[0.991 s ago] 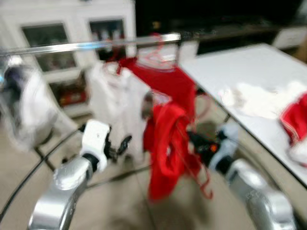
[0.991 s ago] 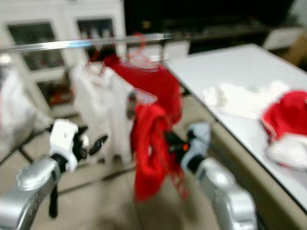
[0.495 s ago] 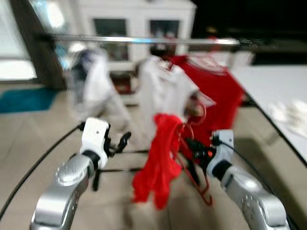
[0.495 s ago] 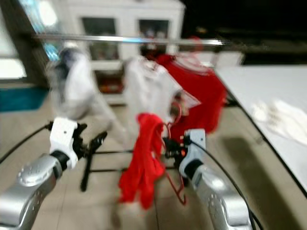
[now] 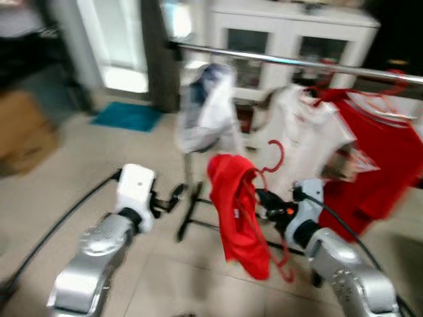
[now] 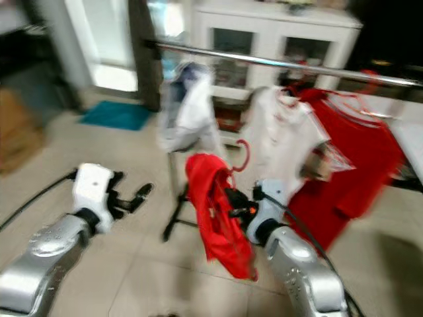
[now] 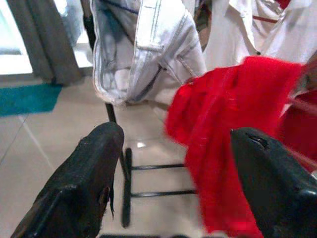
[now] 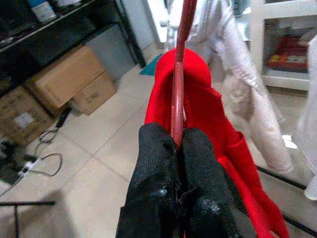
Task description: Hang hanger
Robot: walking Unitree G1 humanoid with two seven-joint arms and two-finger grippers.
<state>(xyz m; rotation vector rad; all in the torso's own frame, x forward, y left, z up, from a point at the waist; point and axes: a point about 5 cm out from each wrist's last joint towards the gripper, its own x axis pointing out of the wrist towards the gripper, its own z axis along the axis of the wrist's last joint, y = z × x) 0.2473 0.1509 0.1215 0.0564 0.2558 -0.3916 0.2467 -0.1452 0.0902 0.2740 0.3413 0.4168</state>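
Observation:
A red hanger (image 5: 272, 156) carrying a red garment (image 5: 236, 214) hangs from my right gripper (image 5: 264, 199), which is shut on the hanger's wire (image 8: 177, 99). The hook points up, below the silver clothes rail (image 5: 297, 63) and in front of a white shirt (image 5: 305, 139). My left gripper (image 5: 173, 196) is open at the lower left, apart from the garment, with nothing between its fingers (image 7: 89, 173). In the left wrist view the red garment (image 7: 223, 144) hangs ahead of the open fingers.
On the rail hang a pale denim piece (image 5: 208, 109), the white shirt and a red shirt (image 5: 380, 155). The rack's black base (image 5: 192, 218) stands on the tiled floor. A white cabinet (image 5: 291, 33) is behind. Cardboard boxes (image 8: 74, 79) sit at the left.
The whole picture has shifted right as the camera turned left; the table has left the view. My right gripper still holds the hanger and the left stays open.

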